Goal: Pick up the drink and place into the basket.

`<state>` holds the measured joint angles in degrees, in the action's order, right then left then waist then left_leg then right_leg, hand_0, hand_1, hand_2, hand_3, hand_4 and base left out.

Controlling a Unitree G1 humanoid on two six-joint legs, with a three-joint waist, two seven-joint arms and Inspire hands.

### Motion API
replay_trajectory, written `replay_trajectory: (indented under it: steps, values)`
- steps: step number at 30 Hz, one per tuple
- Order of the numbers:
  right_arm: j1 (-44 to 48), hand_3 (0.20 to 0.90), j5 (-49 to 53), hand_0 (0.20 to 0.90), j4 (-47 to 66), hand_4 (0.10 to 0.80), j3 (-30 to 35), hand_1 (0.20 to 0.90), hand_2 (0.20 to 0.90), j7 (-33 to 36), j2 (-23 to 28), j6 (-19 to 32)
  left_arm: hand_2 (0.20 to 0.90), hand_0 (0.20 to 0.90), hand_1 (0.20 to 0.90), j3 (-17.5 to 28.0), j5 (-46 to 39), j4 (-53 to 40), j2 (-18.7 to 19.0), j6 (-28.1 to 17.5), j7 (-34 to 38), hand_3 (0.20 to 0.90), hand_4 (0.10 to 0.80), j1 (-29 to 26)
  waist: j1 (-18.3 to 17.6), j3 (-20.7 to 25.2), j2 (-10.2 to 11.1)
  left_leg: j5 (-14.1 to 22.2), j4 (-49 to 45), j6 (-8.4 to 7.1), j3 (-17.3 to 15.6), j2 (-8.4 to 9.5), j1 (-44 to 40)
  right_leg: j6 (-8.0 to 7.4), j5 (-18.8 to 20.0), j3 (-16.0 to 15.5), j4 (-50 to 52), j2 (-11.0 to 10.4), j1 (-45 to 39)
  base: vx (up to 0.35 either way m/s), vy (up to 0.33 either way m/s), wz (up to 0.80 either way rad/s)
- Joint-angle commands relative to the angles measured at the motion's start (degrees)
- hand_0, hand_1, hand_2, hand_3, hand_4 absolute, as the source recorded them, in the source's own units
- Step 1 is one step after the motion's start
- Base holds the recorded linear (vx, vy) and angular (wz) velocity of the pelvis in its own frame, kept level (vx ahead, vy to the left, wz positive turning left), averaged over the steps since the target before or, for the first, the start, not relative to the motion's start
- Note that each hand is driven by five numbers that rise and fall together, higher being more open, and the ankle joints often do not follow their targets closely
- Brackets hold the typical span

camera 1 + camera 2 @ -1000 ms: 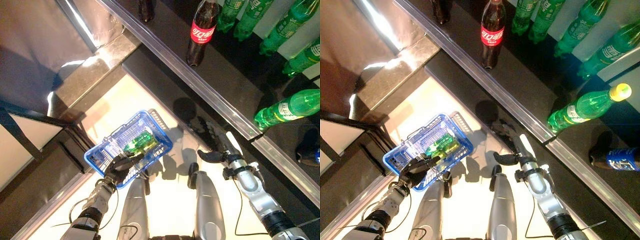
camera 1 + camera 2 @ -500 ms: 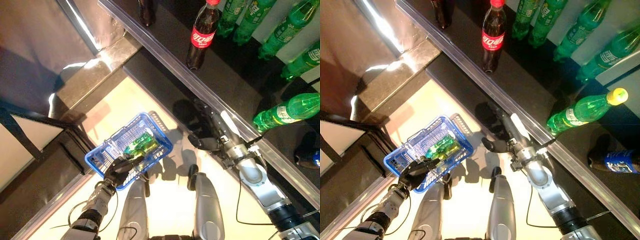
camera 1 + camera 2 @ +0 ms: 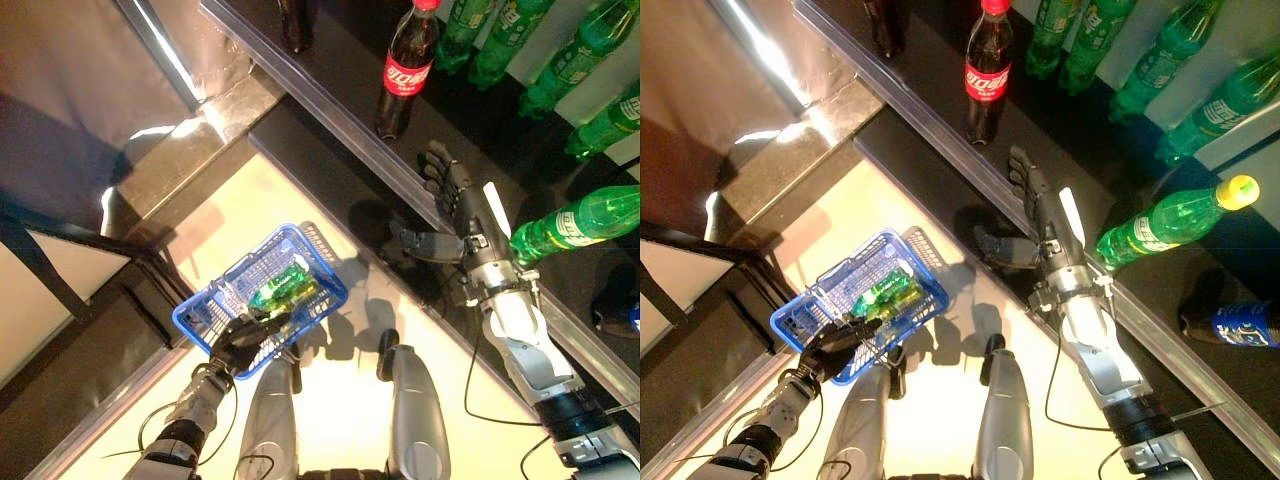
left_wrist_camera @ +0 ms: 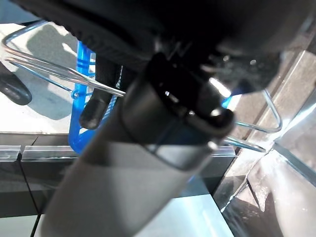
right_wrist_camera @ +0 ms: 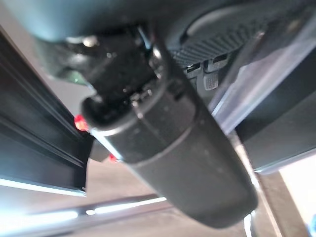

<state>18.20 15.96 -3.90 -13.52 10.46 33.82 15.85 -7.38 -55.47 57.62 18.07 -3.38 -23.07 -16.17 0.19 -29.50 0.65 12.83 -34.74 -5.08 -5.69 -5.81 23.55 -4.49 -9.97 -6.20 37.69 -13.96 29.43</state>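
drink in basket; right hand outstretched, open

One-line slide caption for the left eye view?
Left hand holds blue basket containing green bottle; open right hand reaches over shelf.

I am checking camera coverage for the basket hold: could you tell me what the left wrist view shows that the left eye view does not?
Only the left wrist view shows, from very close, the left hand curled round the wire handle of the blue basket. Only the left eye view shows the green bottle lying in the basket, the right hand open over the shelf edge, the cola bottle standing on the shelf and the green bottles further right. Both show the left hand holding the blue basket.
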Motion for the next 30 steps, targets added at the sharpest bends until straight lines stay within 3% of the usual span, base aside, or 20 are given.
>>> replay_trajectory:
  steps: [1,9,30]
  values:
    - [6.09,0.9,3.01,0.9,3.28,0.8,6.45,0.9,0.9,2.65,-1.39,6.7,0.3,0.3,0.3,-3.3,1.52,-3.22,1.4,1.37,-4.23,0.2,0.1,10.9,2.53,1.76,0.69,-2.98,2.09,0.71,4.43,-0.51,0.95,-5.16,6.02,0.95,-6.53,-4.39,-4.04,0.034,-0.014,0.0]
    - [10.2,0.9,6.52,0.9,-1.68,0.8,7.73,0.9,0.9,4.13,-2.13,6.27,0.3,0.3,0.3,-3.85,2.62,-4.74,1.37,2.76,-3.24,0.2,0.1,10.97,3.67,1.47,0.29,-2.95,1.73,0.84,4.72,-0.3,0.68,-5.03,6.0,0.23,-6.58,-4.95,-4.96,0.007,-0.001,0.02]
    - [32.21,0.9,15.03,0.9,-23.22,0.8,5.03,0.9,0.9,6.96,3.13,0.8,0.3,0.3,0.3,-7.99,2.71,-5.71,2.84,5.57,-2.31,0.2,0.1,7.93,7.5,0.42,-1.39,-2.4,0.91,1.35,5.7,0.76,0.49,-4.33,5.61,-1.57,-6.38,-5.5,-6.28,0.009,-0.006,0.03]
